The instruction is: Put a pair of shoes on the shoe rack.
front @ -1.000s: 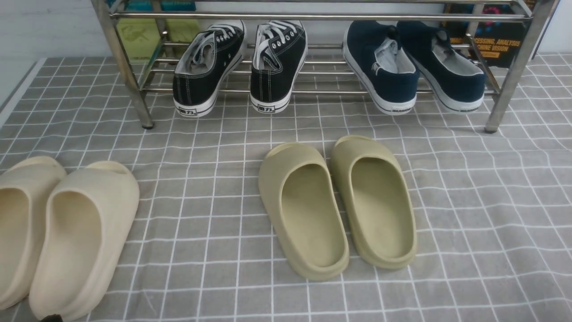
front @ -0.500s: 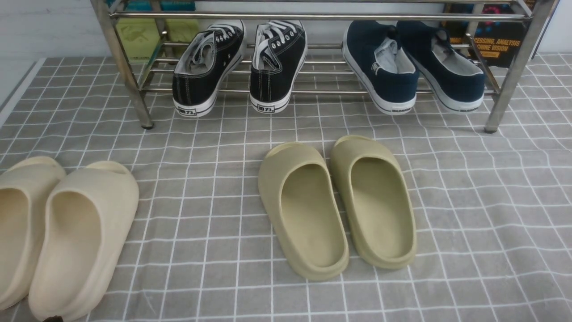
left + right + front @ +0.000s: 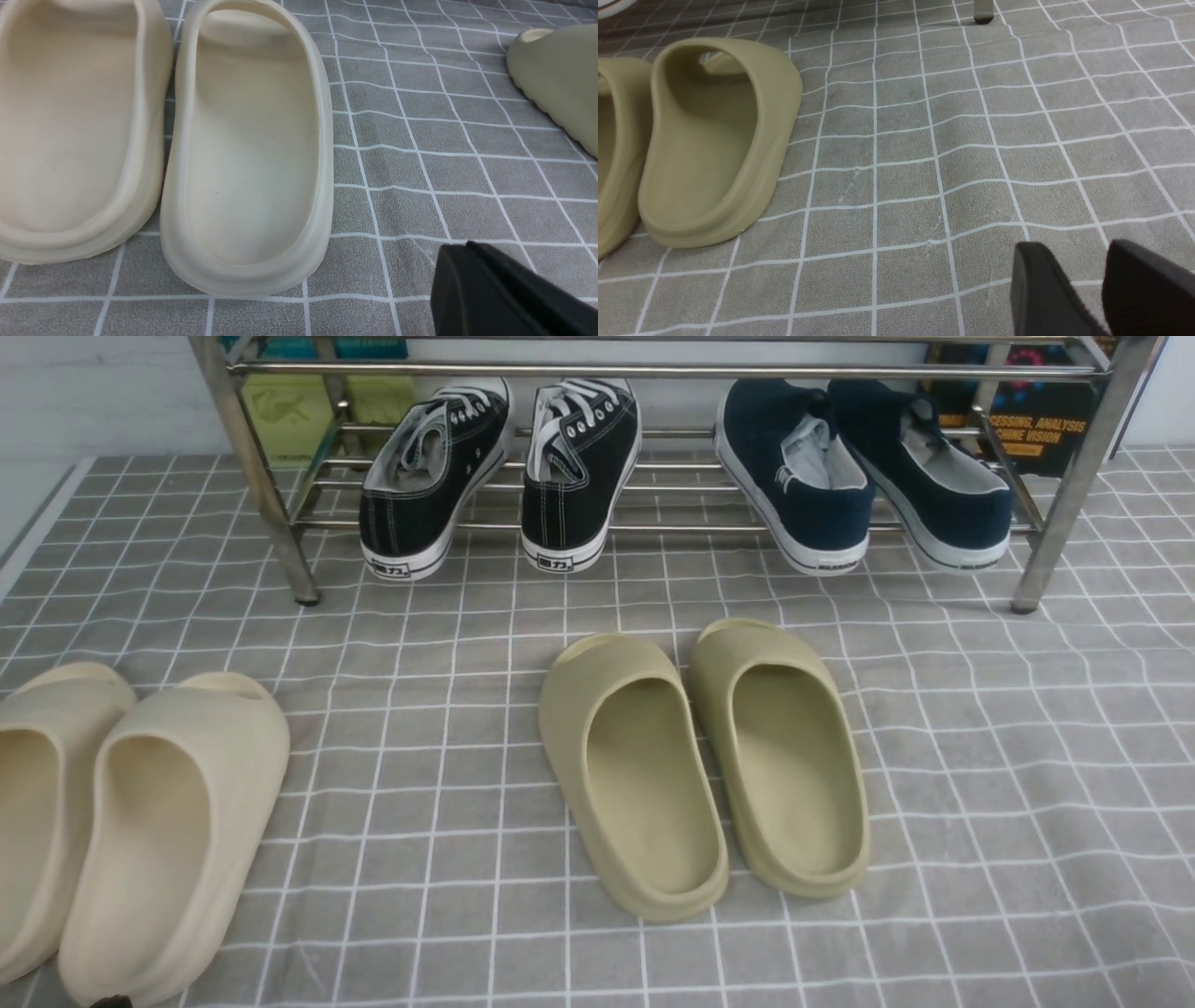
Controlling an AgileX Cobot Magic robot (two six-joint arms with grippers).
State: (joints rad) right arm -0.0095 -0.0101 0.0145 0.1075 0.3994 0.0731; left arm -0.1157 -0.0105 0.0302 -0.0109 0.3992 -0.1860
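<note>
- The pair of shoes (image 3: 499,471), two black canvas sneakers with white laces, sat on the lower bars of the shoe rack (image 3: 653,371), toes pointing toward 12 o'clock and heels overhanging the front bar toward 6 o'clock.
- The two black sneakers stood side by side with a narrow gap between them, in the rack's left half, at about 11 o'clock from the middle of the front view.
- A pair of navy slip-on sneakers (image 3: 864,471) occupied the rack's right half, at about 1 o'clock, heels also facing outward.
- A pair of olive slides (image 3: 705,761) lay on the grey checked cloth (image 3: 980,756) near the centre, the two touching along their inner edges, well apart from the rack.
- A pair of beige slides (image 3: 131,821) lay at about 8 o'clock in the front view, pressed side by side.
- The left gripper (image 3: 504,294) appeared in the left wrist view only as a dark shape hovering over the cloth just beside the beige slides; whether its jaws were apart or together could not be told.
- The right gripper (image 3: 1083,280) hung above bare cloth in the right wrist view, its two dark fingers (image 3: 1041,289) parted by a narrow gap and holding nothing, with the olive slides well apart from it.
</note>
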